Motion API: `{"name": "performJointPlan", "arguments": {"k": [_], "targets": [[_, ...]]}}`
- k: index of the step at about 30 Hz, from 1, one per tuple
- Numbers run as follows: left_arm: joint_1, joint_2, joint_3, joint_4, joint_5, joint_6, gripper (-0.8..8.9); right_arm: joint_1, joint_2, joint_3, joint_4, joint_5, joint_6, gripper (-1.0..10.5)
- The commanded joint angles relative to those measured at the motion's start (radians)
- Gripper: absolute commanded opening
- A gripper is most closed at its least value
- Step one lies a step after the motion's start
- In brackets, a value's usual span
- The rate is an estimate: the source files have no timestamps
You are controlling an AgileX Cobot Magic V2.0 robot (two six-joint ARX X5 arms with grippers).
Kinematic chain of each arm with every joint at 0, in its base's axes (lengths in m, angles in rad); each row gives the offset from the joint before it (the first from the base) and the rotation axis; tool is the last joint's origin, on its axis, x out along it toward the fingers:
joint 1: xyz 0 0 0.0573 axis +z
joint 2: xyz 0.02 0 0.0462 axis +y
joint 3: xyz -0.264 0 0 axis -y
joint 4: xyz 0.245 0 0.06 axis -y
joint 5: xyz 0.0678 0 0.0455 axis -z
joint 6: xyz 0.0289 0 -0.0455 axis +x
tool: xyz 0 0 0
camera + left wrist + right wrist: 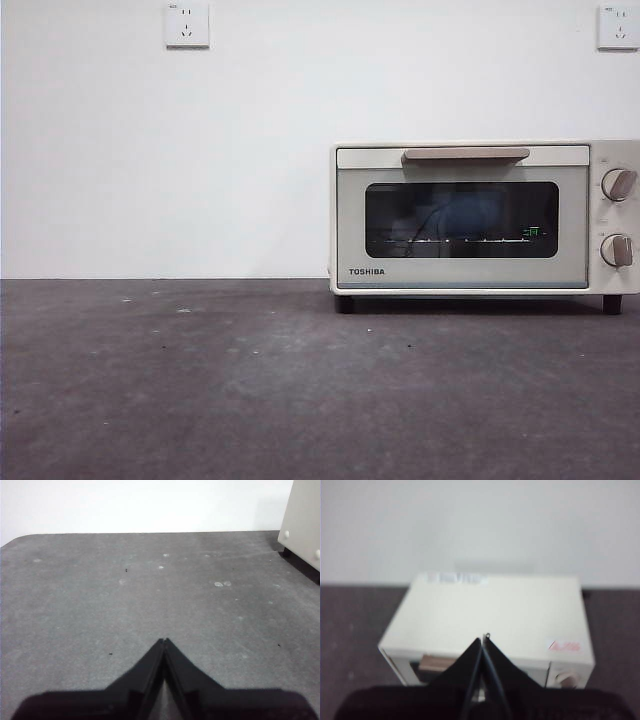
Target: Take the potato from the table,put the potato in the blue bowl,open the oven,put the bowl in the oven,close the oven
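From the low front camera I am looking across the table (200,400), whose dark grey speckled top is filling the near half of the picture with only pale flecks on it. Neither arm is showing in this view.

On my left wrist feed, the left gripper (164,641) is hanging above the tabletop with its two black jaws pressed together to a point, gripping nothing. A corner of the cream oven is just peeking in at that picture's edge, well apart from the jaws.

On my right wrist feed, which is coming through blurred, the right gripper (484,639) is sitting above the oven, over its front edge near the tan handle (434,662). Its jaws are also meeting at their tips, with nothing between them.

Farther back, the oven (480,215) is standing toward the right of the table, close to the white wall (150,150). Its door is sitting closed, the handle running across the top of it and two knobs (618,184) stacked at its right side. Through the dark glass I am seeing a dim bluish shape on the rack; I cannot tell for certain that it is the blue bowl. I am not seeing the potato in any feed.

On the wall, two white sockets (187,25) are sitting high up, one at each side.
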Motion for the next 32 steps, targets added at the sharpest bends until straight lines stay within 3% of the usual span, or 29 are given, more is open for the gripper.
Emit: {"name": "performJointPlan", "arguments": {"k": [1,8,12,16,21,32], "targets": [[-0.002,0.002,-0.01,0.009,0.004,-0.007,-0.04,-0.018,-0.079,-0.095,0.071,0.008,-0.022,0.0],[-0.002,0.006,-0.01,0.009,0.004,-0.007,-0.04,-0.103,-0.426,-0.578,0.507,0.008,-0.031,0.0],[-0.002,0.006,-0.01,0.009,0.004,-0.007,-0.04,-0.15,-0.637,-0.876,0.646,0.03,-0.056,0.0],[-0.002,0.006,-0.01,0.009,0.004,-0.007,-0.04,-0.18,-0.792,-1.112,0.691,0.092,-0.059,0.0],[-0.002,0.006,-0.01,0.009,0.004,-0.007,-0.04,-0.208,-0.925,-1.347,0.756,0.095,-0.059,0.0],[-0.002,0.006,-0.01,0.009,0.004,-0.007,-0.04,-0.215,-1.124,-1.587,0.763,0.036,-0.059,0.0]]}}
